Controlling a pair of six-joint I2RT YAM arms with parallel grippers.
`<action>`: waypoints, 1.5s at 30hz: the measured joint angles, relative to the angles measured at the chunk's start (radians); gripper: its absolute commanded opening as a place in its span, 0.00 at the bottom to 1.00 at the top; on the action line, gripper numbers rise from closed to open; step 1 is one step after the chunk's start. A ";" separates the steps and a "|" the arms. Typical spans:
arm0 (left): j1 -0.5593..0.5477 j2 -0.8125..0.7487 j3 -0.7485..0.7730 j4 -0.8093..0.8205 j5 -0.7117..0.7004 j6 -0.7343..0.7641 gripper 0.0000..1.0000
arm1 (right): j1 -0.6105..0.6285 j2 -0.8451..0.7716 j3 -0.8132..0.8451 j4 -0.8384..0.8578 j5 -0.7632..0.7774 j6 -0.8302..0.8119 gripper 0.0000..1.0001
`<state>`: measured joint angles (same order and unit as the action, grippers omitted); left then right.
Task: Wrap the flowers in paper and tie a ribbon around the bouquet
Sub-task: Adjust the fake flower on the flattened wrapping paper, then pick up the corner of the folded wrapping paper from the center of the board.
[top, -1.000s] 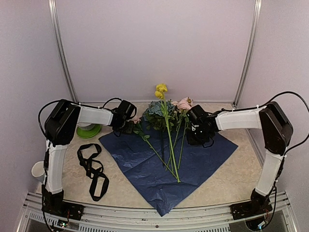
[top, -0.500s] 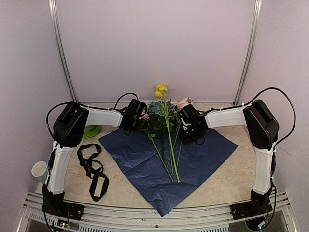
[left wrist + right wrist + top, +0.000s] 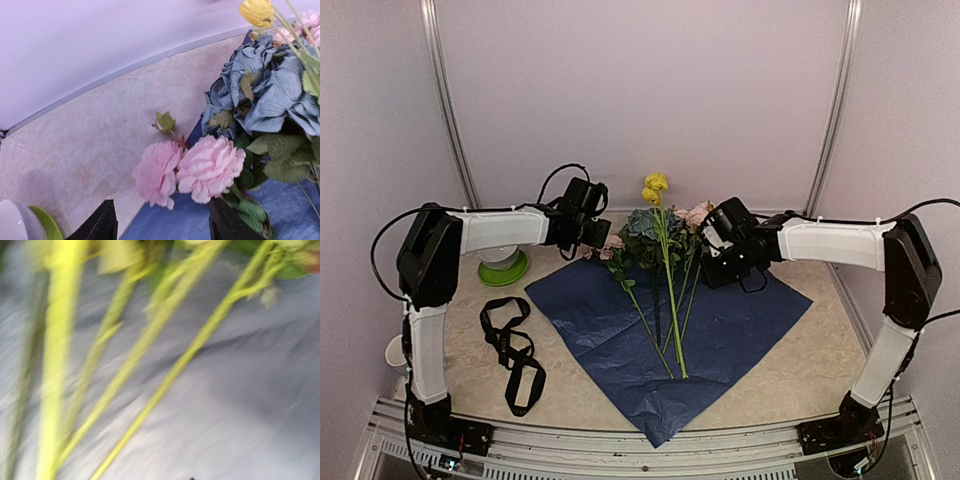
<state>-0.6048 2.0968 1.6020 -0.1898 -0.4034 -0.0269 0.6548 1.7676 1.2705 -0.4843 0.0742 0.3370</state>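
our left gripper [image 3: 161, 212] is spread wide and empty, we can't tell how the right gripper [image 3: 718, 268] stands, and the light, soft flowers [image 3: 210, 167] lie just ahead on the paper [image 3: 740, 320], so we'd hold the thin stems [image 3: 670, 330].

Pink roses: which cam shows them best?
Left wrist: two pink roses sit sharp and close at frame centre. Top external shows only small pink patches beside the hydrangea. Right wrist is motion-blurred, just stems on paper.

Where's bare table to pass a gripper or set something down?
Free: table right of the paper, toward the right arm's base; the strip between ribbon and paper. Crowded: far middle, left gripper and right gripper flanking the flowers.
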 measured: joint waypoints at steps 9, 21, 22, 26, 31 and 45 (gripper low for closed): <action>-0.146 -0.419 -0.304 -0.105 -0.003 -0.101 0.83 | 0.507 -0.051 -0.012 -0.160 -0.059 -0.083 0.92; -0.216 -0.669 -0.538 -0.232 0.017 -0.265 0.85 | 0.837 0.193 0.086 -0.265 -0.002 0.067 0.76; -0.221 -0.679 -0.541 -0.238 0.017 -0.269 0.85 | 0.844 0.213 0.100 -0.282 0.021 0.091 0.69; -0.237 -0.698 -0.541 -0.252 0.016 -0.283 0.84 | 0.850 0.233 0.130 -0.344 0.111 0.182 0.33; -0.262 -0.715 -0.547 -0.252 0.019 -0.267 0.74 | 0.849 0.231 0.127 -0.398 0.191 0.241 0.00; -0.532 -1.066 -0.837 -0.043 0.267 0.019 0.80 | 0.687 0.027 0.044 -0.316 -0.039 0.041 0.00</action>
<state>-1.1370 1.0306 0.7647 -0.2333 -0.1364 -0.0082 1.3415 1.7943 1.3148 -0.8001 0.0349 0.3779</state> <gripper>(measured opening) 0.730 0.006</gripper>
